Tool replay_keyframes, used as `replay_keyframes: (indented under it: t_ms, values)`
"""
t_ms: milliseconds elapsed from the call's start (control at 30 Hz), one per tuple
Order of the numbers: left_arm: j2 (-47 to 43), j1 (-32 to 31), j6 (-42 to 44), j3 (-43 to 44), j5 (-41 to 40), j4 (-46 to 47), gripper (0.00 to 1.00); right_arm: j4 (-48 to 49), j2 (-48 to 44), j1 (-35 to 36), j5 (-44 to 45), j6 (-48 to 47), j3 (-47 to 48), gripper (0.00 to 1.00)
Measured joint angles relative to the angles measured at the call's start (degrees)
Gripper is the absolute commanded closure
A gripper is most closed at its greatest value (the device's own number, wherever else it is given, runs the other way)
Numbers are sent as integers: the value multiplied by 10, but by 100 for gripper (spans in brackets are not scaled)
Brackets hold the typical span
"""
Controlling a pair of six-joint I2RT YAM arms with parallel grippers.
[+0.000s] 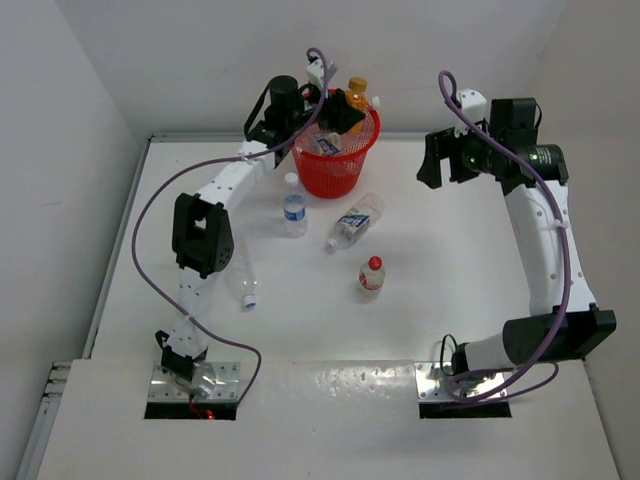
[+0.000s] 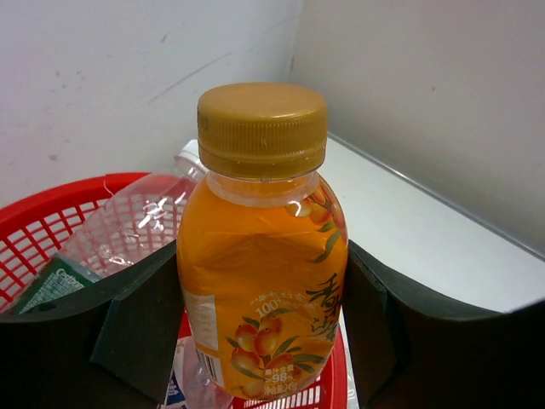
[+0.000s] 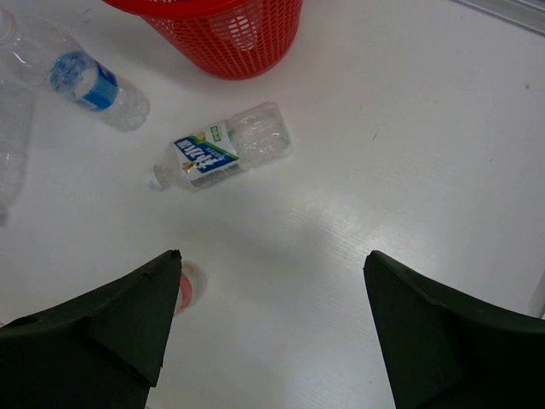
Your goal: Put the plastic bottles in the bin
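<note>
White walls close in a white table (image 1: pixel 450 300), seen from above with the arm bases at the bottom edge. Near the top centre of the overhead view stands the red bin (image 1: pixel 335 170), upright. Above its rim the left gripper (image 2: pixel 255 332) is clamped on the orange bottle (image 2: pixel 260 247), one finger on each side of the body. The bottle is upright with its gold cap on, in the middle of the left wrist view. Inside the bin, at the left of that view, lie a clear bottle (image 2: pixel 128 230) and a green-label bottle (image 2: pixel 51 285).

At the upper right of the overhead view the right gripper (image 3: pixel 271 290) hangs above the table, fingers wide apart and nothing between them.

Four bottles are on the table below the bin in the overhead view. A blue-label bottle (image 1: pixel 294 210) stands upright just left of centre, and a lying bottle (image 1: pixel 354 222) with a blue and white label is beside it. A red-cap bottle (image 1: pixel 371 275) stands upright lower down, and a bare bottle (image 1: pixel 246 287) lies near the left arm
</note>
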Motion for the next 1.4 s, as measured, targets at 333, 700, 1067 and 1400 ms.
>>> replay_keyframes:
  t_ms: [333, 700, 1067, 1400]
  values:
    - [0, 5, 2, 6, -34, -3, 0, 2, 12, 5, -6, 0, -9, 11]
    - [-103, 56, 30, -18, -76, -94, 0, 51, -14, 43, -75, -15, -129, 10]
    - [-502, 148, 89, -327, -48, -91, 0, 103, -97, 164, -122, -63, -282, 10]
    - [-562, 159, 98, -426, -48, -127, 0, 164, -86, 231, -55, -23, -383, 7]
